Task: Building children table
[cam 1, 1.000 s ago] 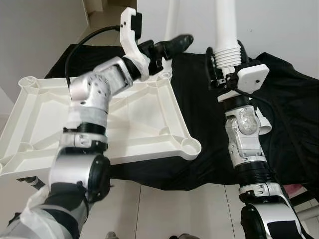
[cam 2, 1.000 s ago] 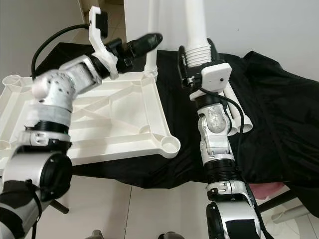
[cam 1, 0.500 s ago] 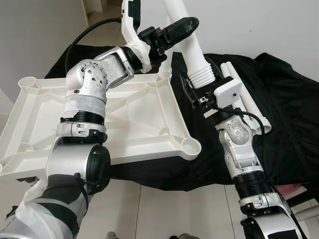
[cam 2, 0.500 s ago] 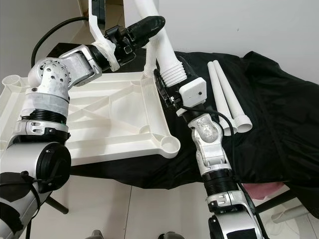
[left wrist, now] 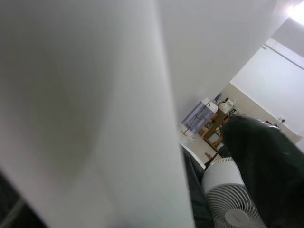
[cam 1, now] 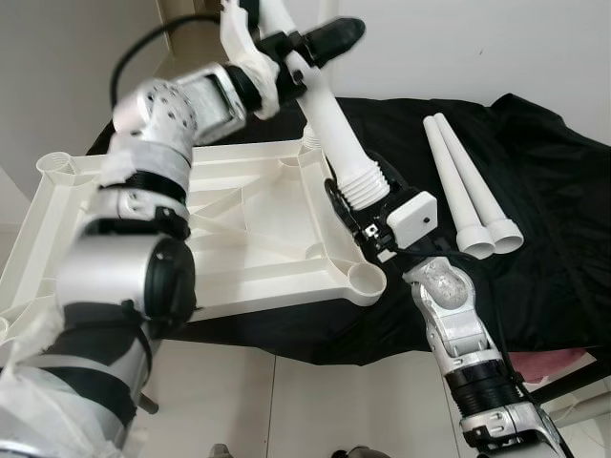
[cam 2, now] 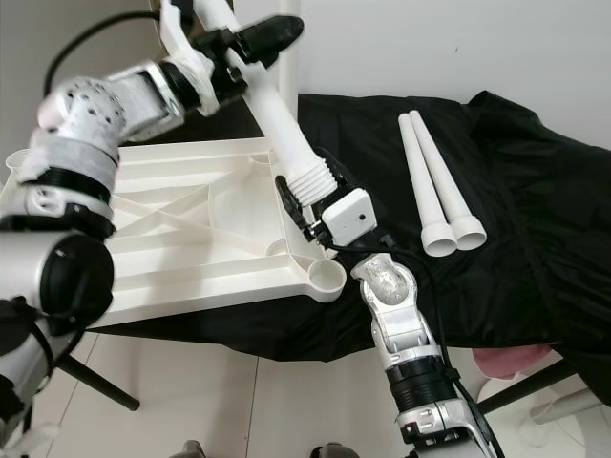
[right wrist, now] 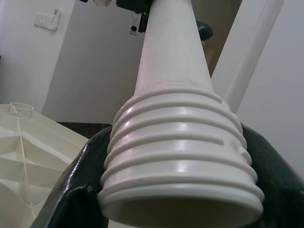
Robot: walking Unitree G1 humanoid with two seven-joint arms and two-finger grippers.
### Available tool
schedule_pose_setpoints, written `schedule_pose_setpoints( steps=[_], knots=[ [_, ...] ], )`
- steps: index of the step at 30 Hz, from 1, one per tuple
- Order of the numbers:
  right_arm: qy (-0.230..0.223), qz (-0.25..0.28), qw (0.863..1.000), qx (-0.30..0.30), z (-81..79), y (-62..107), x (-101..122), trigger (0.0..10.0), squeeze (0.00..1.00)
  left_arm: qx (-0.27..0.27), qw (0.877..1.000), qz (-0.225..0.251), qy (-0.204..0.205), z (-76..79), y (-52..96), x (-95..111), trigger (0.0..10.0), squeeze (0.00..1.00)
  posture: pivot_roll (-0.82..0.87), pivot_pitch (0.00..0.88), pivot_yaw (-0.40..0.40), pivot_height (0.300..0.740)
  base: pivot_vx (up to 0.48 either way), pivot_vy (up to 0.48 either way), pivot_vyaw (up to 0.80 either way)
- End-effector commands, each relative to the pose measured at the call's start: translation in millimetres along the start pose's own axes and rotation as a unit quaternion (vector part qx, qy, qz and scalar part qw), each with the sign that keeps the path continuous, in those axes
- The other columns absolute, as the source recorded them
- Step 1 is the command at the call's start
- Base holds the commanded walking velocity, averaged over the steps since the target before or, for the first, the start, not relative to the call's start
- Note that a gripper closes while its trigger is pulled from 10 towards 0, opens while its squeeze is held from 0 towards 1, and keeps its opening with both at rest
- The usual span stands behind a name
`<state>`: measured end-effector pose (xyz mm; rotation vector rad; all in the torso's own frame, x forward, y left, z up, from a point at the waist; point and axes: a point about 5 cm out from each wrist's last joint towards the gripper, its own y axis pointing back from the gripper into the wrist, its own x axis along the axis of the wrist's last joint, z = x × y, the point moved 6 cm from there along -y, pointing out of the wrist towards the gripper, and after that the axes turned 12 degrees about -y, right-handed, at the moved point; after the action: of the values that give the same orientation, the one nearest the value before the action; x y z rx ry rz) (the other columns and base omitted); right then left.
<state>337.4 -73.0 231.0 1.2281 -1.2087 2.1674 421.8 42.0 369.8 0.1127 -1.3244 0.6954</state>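
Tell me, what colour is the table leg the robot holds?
White; the table leg shows best in the right eye view.

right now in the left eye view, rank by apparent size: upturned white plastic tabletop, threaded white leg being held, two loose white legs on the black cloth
1. Upturned white plastic tabletop
2. Threaded white leg being held, nearer the camera, so unsure
3. Two loose white legs, which look alike

table top (cam 1: 239, 239): white | table leg (cam 1: 336, 134): white | cloth (cam 1: 544, 191): black | spare legs (cam 1: 468, 181): white
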Motion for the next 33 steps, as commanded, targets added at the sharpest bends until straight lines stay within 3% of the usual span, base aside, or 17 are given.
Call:
schedule_pose_setpoints(
  steps=[1,13,19,20,22,23,25,26,33],
  knots=[
    [-0.002,-0.014,1.0,0.006,-6.4,2.2,-6.1,10.0,0.0,-0.041,0.999,0.025,-0.01,9.4,1.3,16.6,0.0,0.0,-0.07,0.0,0.056,0.74,0.0,0.0,0.0],
    [-0.006,-0.018,1.0,0.003,-7.4,-1.4,-9.4,10.0,0.0,0.017,0.999,0.03,0.02,-13.0,7.4,17.4,0.0,0.0,-0.05,0.0,0.042,0.74,0.0,0.0,0.0],
    [-0.029,-0.022,0.999,-0.016,-4.7,-1.6,-12.3,10.0,0.0,0.036,0.999,0.026,0.019,-22.0,10.6,15.6,0.0,0.0,-0.05,0.0,0.039,0.74,0.0,0.0,0.0],
    [-0.042,-0.022,0.999,-0.024,-2.5,-0.9,-13.0,10.0,0.69,0.037,0.999,0.026,0.02,-23.0,11.2,15.6,0.0,0.0,-0.05,0.0,0.036,0.74,0.0,0.0,0.0],
    [-0.042,-0.022,0.999,-0.024,-2.5,-0.9,-13.0,10.0,0.69,0.037,0.999,0.026,0.02,-23.0,11.2,15.6,0.0,0.0,-0.05,0.0,0.036,0.74,0.0,0.0,0.0],
    [-0.057,-0.023,0.998,-0.031,-0.9,0.0,-13.6,10.0,1.0,0.04,0.999,0.025,0.021,-24.3,11.7,15.1,0.0,0.0,-0.05,0.0,0.036,0.74,0.0,0.0,0.0],
    [-0.064,-0.023,0.997,-0.037,0.8,1.0,-14.0,10.0,1.0,0.046,0.998,0.024,0.023,-26.2,12.4,14.5,0.0,0.0,-0.05,0.0,0.036,0.74,0.0,0.0,0.0],
    [-0.07,-0.023,0.996,-0.042,2.4,2.4,-14.4,10.0,1.0,0.053,0.998,0.02,0.023,-28.5,13.0,13.5,10.0,0.0,-0.05,0.0,0.035,0.74,0.0,0.0,0.0],
    [-0.117,-0.043,0.988,-0.089,10.1,13.4,-25.6,10.0,1.0,0.088,0.996,0.024,-0.003,-40.2,18.2,15.7,10.0,0.0,-0.05,0.001,0.028,0.74,0.0,0.0,0.0]
  ],
)
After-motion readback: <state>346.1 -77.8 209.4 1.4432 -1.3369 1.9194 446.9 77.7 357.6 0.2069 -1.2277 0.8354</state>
